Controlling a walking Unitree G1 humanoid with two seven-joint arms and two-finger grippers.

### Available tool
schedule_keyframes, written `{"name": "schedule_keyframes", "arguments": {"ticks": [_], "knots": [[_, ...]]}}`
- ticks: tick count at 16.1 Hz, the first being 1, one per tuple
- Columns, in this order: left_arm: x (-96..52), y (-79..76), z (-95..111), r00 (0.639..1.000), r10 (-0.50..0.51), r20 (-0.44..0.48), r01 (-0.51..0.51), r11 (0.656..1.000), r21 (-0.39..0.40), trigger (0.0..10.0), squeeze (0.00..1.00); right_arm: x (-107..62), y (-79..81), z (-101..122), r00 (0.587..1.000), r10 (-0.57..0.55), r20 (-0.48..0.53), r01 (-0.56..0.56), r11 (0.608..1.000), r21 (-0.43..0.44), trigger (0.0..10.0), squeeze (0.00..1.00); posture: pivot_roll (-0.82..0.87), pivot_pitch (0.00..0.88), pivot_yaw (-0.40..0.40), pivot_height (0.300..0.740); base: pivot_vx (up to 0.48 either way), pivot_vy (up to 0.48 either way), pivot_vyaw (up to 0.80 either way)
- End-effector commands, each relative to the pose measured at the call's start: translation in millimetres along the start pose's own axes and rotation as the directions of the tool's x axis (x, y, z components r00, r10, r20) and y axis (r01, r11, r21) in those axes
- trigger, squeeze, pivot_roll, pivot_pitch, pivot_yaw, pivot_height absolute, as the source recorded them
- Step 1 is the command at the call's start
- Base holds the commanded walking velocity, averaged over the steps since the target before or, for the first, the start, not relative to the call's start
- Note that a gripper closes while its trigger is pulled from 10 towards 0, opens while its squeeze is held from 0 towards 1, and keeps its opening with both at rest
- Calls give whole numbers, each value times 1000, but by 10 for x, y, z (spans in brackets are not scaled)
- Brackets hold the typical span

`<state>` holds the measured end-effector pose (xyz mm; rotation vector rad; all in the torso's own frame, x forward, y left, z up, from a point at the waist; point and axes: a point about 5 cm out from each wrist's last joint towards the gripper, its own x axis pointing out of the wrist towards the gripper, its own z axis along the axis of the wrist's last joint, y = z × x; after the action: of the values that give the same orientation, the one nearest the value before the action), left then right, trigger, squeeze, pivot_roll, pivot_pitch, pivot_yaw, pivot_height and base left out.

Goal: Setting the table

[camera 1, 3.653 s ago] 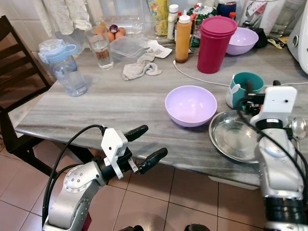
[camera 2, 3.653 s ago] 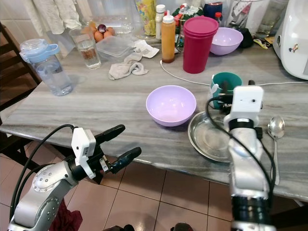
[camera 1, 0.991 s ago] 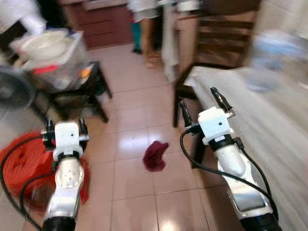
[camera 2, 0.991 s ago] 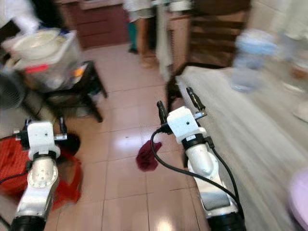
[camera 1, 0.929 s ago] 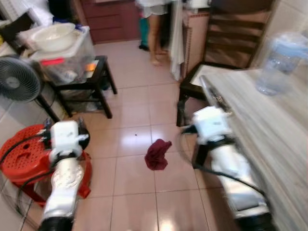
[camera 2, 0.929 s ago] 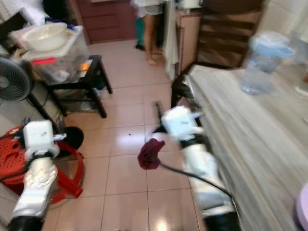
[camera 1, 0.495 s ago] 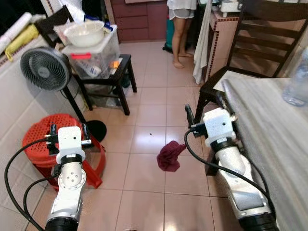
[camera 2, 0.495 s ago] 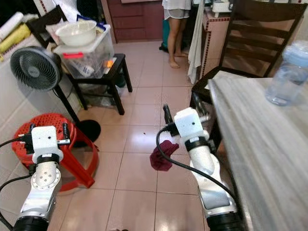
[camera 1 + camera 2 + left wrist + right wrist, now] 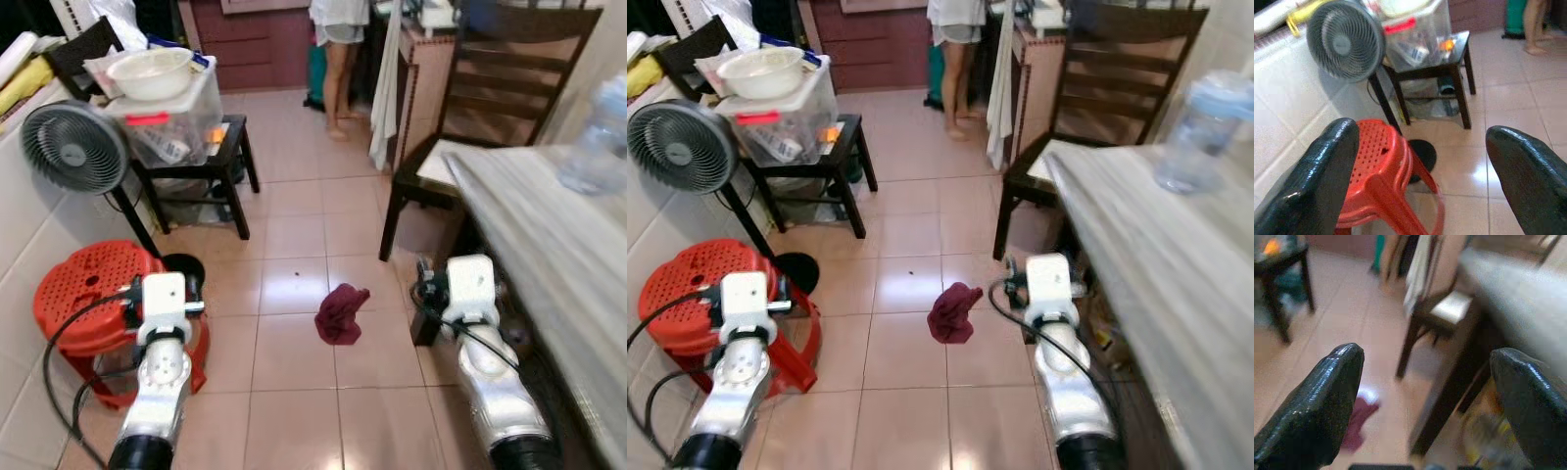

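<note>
Pink tiled floor with red rag, grey table alongside; left gripper and right gripper jaws spread, empty.

Glossy pink floor tiles are reflecting light, with a dark red rag lying on them. A standing fan is facing out beside a red plastic stool — white wall tiles behind. A dark wooden chair is standing by the grey bench, and a small black table is carrying a clear bin.
</note>
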<state>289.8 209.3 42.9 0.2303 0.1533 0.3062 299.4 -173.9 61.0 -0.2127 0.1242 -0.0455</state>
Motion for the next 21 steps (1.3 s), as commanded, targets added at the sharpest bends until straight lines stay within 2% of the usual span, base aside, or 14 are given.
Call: {"name": "schedule_keyframes", "arguments": {"ticks": [1, 3, 6, 8, 10, 11, 17, 21], "knots": [[-13, 52, -102, 999, -1, -40, 1, 1000, 17, 10000, 0, 35, 70, 48, 1000, 14, 22, -14, 1000, 8, 10000, 0, -151, 57, 54, 740, 0, 480, 0], [-55, 10, -277, 993, -32, -111, 39, 998, 56, 10000, 0, 15, 65, -184, 998, 10, -68, -10, 1000, -3, 10000, 0, -156, 52, 61, 740, 0, 480, 0], [-99, -25, -432, 982, -65, -177, 81, 993, 88, 10000, 0, -27, 53, -430, 985, 1, -170, -1, 1000, -1, 10000, 0, -158, 45, 61, 740, 0, 480, 0], [-175, -66, -595, 956, -106, -272, 128, 990, 63, 10000, 0, -80, 25, -614, 965, -2, -263, 2, 1000, 0, 10000, 0, -158, 37, 58, 740, 0, 377, 0], [-233, -155, -662, 927, -212, -308, 222, 975, -3, 10000, 0, -116, 14, -710, 949, 6, -314, -3, 1000, 10, 10000, 0, -157, 31, 51, 740, 0, 0, 0], [-260, -172, -697, 916, -234, -326, 243, 970, -14, 10000, 0, -133, 16, -747, 943, 14, -334, -13, 1000, 4, 10000, 0, -153, 25, 47, 740, 0, 0, 0], [-384, -215, -873, 865, -251, -435, 282, 959, 8, 10000, 0, -327, 53, -1030, 877, 60, -477, -85, 996, -31, 10000, 0, -156, 10, 46, 740, 0, 0, 0], [-404, -226, -898, 854, -256, -452, 303, 952, 34, 10000, 0, -344, 117, -1048, 867, 90, -490, -125, 991, -39, 10000, 0, -163, 6, 45, 740, 0, 0, 0]]}}
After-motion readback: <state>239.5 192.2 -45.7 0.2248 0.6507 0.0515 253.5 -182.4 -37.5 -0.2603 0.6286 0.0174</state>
